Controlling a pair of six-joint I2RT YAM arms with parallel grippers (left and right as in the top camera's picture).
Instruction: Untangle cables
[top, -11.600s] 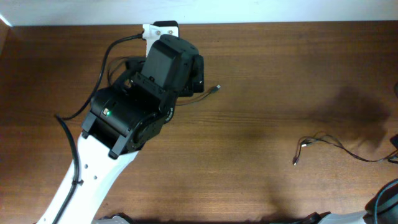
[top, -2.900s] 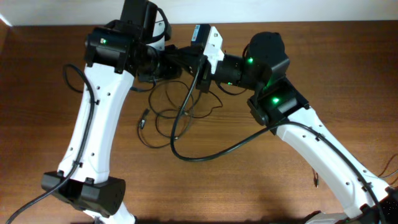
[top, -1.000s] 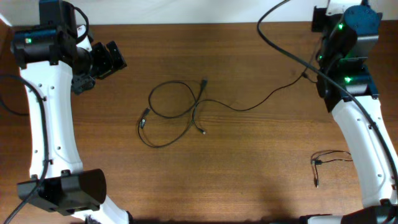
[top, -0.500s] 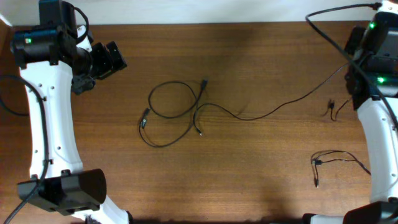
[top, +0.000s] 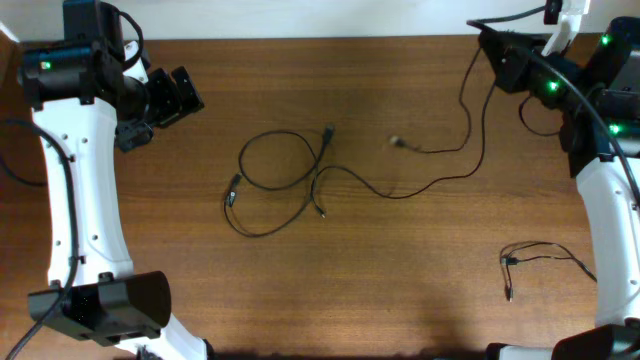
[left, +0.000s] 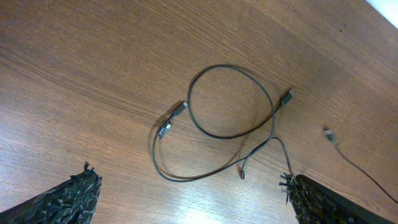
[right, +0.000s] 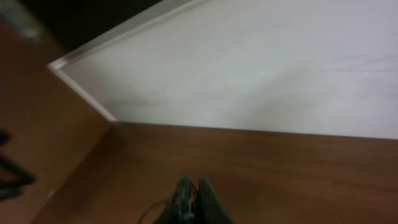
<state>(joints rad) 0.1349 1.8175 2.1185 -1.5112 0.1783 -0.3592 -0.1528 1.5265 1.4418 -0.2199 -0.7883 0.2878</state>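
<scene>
Lying at the middle of the brown wooden bench, a thin black cable is curling into a loose loop, its small plugs beside it. Up and to the right of that loop, the right hand is pinching shut on a second thin black cord, whose slack is trailing down to the loop's edge. Left of the loop, the left hand is hanging wide open, gripping nothing. Another small black cord is resting well off to the loop's lower right.
</scene>
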